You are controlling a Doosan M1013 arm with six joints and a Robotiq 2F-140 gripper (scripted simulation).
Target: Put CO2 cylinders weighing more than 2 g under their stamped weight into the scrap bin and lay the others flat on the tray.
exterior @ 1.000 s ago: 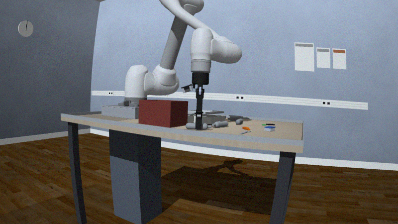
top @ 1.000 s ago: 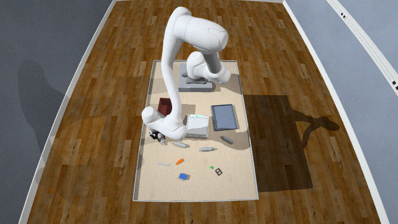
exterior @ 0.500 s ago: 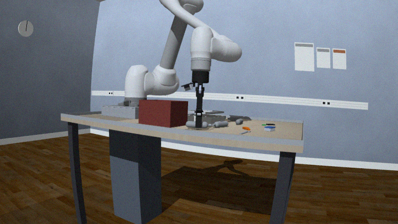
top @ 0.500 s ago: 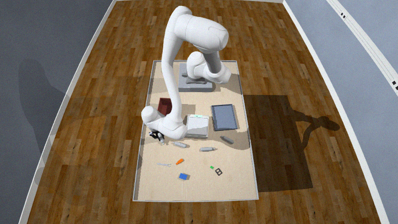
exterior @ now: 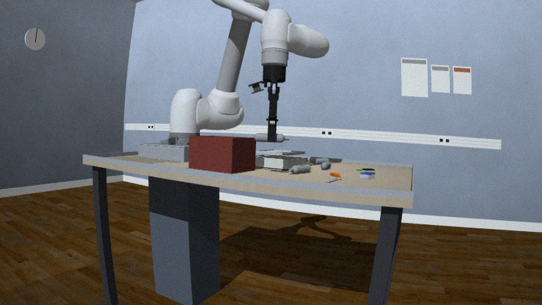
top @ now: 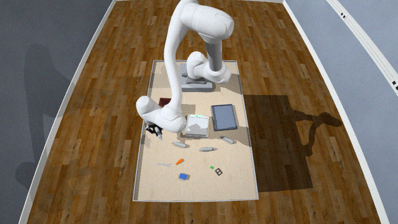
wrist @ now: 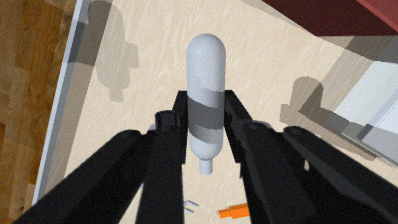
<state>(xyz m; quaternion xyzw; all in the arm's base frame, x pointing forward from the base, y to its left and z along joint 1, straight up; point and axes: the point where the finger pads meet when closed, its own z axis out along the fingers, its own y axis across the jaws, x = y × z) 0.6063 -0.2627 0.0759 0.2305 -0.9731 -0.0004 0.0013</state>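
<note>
My gripper (wrist: 205, 105) is shut on a grey CO2 cylinder (wrist: 205, 100) and holds it level, well above the table near its left edge; it also shows in the side view (exterior: 269, 137) and from above (top: 157, 132). Three more grey cylinders lie on the table: one (top: 179, 144) in front of the scale, one (top: 207, 149) to its right, one (top: 227, 139) below the tray. The white scale (top: 197, 126) sits mid-table. The blue-grey tray (top: 223, 117) is right of the scale. The dark red scrap bin (exterior: 221, 153) stands left of the scale, mostly hidden by the arm from above (top: 164, 101).
Small clutter lies toward the table front: an orange piece (top: 179, 161), a metal wrench (top: 164, 165), a blue block (top: 182, 176), a green chip (top: 212, 167) and a black frame (top: 218, 171). The arm's grey base plate (top: 194, 80) stands at the back.
</note>
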